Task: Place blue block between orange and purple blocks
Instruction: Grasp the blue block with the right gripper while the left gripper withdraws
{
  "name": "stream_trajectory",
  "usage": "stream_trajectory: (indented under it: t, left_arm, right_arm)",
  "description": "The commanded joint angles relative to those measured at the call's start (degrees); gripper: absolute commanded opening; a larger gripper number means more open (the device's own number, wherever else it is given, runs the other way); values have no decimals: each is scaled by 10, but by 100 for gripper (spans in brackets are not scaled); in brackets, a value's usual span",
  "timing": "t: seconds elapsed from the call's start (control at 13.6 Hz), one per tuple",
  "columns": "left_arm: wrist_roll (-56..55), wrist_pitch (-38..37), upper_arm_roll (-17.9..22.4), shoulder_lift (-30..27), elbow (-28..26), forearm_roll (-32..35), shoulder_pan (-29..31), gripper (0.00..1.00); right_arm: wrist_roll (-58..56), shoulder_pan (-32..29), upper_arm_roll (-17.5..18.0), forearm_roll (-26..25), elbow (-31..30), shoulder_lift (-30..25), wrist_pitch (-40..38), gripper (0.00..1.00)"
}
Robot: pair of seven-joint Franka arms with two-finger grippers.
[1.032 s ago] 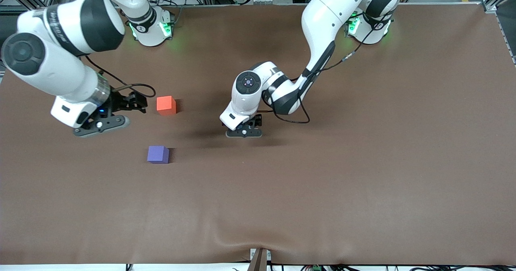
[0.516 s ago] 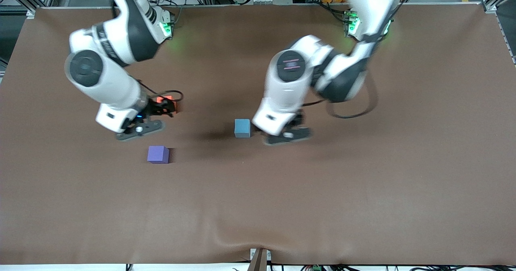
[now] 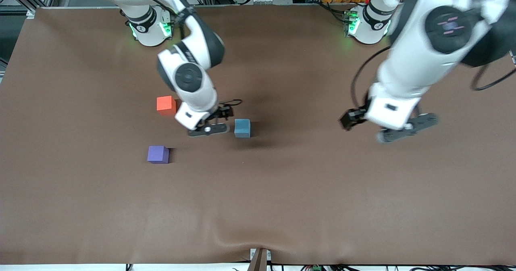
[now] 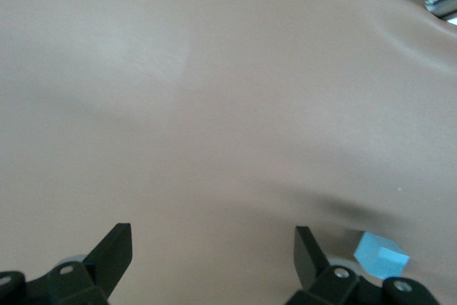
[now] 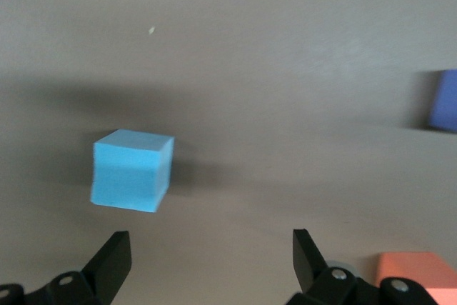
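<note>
- Right gripper [image 3: 217, 119] has swung in from the orange block's side over the last second and now hangs well above the table near the blue block [image 3: 242, 128], on the side toward the right arm's end of the table; in the right wrist view its fingers [image 5: 114, 258] stand wide apart with nothing between them.
- Left gripper [image 3: 387, 128] has pulled away from the blue block toward the left arm's end of the table and is now well apart from it; its fingers [image 4: 118, 251] are spread and empty.
- Blue block sits free on the table [image 3: 322, 206], uncovered by that retreat, so the pick looks to be passing to the right arm.
- Orange block [image 3: 166, 105] lies farther from the front camera than the blue block, purple block [image 3: 158, 154] nearer; both are toward the right arm's end.
- Between those two the cloth is bare, and nothing blocks the way from the blue block to that gap.
- Judged risk: a low carry could nudge the orange block.
</note>
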Motion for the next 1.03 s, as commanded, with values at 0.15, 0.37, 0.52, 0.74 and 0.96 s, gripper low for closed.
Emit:
stream_trajectory:
  t: [0.15, 0.37, 0.52, 0.74, 0.96]
  left_arm:
    - [145, 1, -9, -108, -114, 10, 91, 100]
    - [254, 31, -10, -128, -164, 10, 135, 100]
    - [280, 33, -10, -139, -175, 10, 143, 100]
    - [280, 35, -10, -170, -198, 10, 148, 100]
    - [282, 63, -9, -197, -235, 9, 149, 100]
  right_arm:
    - [53, 55, -6, -3, 65, 99, 53, 100]
    - [66, 74, -7, -8, 62, 126, 109, 100]
    - [66, 75, -8, -10, 58, 127, 107, 100]
    - [66, 75, -10, -28, 59, 125, 102, 100]
    - [65, 71, -11, -36, 60, 123, 94, 100]
